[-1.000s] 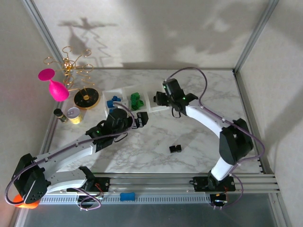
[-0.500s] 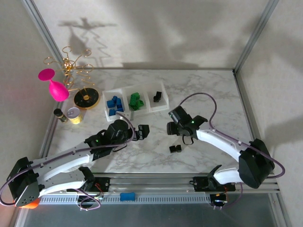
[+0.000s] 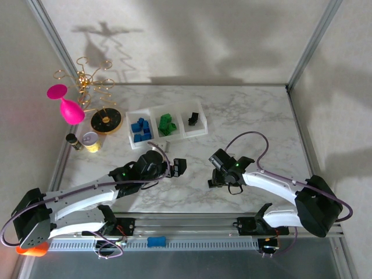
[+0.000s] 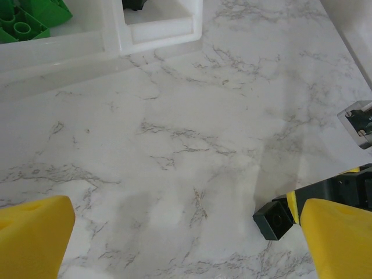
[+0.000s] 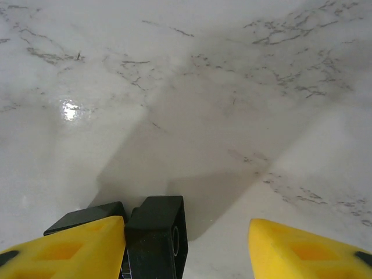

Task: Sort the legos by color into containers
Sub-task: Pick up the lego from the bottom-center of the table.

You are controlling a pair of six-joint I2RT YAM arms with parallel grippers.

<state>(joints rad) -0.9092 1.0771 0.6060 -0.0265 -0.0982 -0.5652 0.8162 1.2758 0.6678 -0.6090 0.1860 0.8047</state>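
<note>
The right pincer (image 5: 186,247), half open and gripping nothing yet, straddles a black lego (image 5: 156,232) on the tabletop (image 5: 203,87) against one finger (image 5: 70,250), placed to close, while the left pincer (image 4: 186,238) hovers wide open, empty.

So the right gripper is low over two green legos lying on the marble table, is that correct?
Not quite: the legos at the right gripper are black, not green; the right wrist view shows it. They do lie on the marble table.

Left hand (image 3: 177,167) spread wide; right hand (image 3: 214,179) low, apparently part open.
</note>
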